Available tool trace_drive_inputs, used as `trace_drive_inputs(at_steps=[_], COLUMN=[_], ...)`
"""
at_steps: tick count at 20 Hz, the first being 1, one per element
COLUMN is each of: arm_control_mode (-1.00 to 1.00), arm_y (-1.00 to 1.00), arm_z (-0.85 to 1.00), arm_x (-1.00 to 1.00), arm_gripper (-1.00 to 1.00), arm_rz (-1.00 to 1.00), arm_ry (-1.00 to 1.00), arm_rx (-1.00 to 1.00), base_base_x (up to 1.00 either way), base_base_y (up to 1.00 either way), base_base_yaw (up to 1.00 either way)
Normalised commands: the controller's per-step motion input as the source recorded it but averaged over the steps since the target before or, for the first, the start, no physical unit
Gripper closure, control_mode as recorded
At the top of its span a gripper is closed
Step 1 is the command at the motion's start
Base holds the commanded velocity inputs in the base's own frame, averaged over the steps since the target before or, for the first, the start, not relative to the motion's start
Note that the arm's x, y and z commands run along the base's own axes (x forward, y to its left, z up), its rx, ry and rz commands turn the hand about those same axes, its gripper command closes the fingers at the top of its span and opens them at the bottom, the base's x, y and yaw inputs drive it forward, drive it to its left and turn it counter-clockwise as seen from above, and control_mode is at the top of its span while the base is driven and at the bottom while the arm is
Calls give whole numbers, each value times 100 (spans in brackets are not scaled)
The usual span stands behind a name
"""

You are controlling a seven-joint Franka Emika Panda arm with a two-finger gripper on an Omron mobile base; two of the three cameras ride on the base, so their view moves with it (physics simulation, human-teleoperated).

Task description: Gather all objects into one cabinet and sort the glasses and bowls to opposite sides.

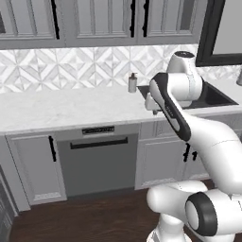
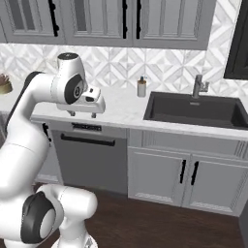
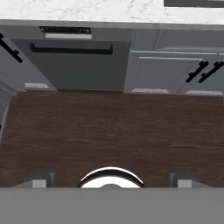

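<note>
the claw [image 2: 83, 113] hangs spread and empty above the dark floor [image 3: 109, 131]. no cups or bowls are visible, so their handling and grip points can't be judged.

Small tan soap bottle [image 1: 133, 83] on the white counter: label too small to read. Black sink basin [image 1: 213, 97], at 3 o'clock, partly hidden behind the white arm. Brownish item [image 2: 4, 83] at 9 o'clock cut by the frame edge, unidentifiable.

On the counter [image 2: 121, 109] a soap bottle [image 2: 141, 87] stands at ten o'clock of the sink [image 2: 193, 110], the faucet [image 2: 197, 86] at its twelve. The dishwasher [image 2: 89, 160] sits under the counter, at eight o'clock of the sink.
</note>
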Motion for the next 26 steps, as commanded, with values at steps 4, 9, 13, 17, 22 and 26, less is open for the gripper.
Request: trace_drive_inputs(at_steps=[4,9,13,17,22,26], arm_control_mode=[100,100,100,100,100,100], arm_y=[0,0,0,0,0,0], arm_z=[0,0,0,0,0,0], arm_x=[0,0,0,0,0,0], arm_gripper=[-100,-100,-100,-100,-100,-100], arm_rz=[0,0,0,0,0,0], arm_ry=[0,0,0,0,0,0], arm_rx=[0,0,0,0,0,0], base_base_x=[68,33,7,0,1,8], base_base_y=[36,47,47,34,19,3], base_base_yaw=[3,23,48,63,70,72])
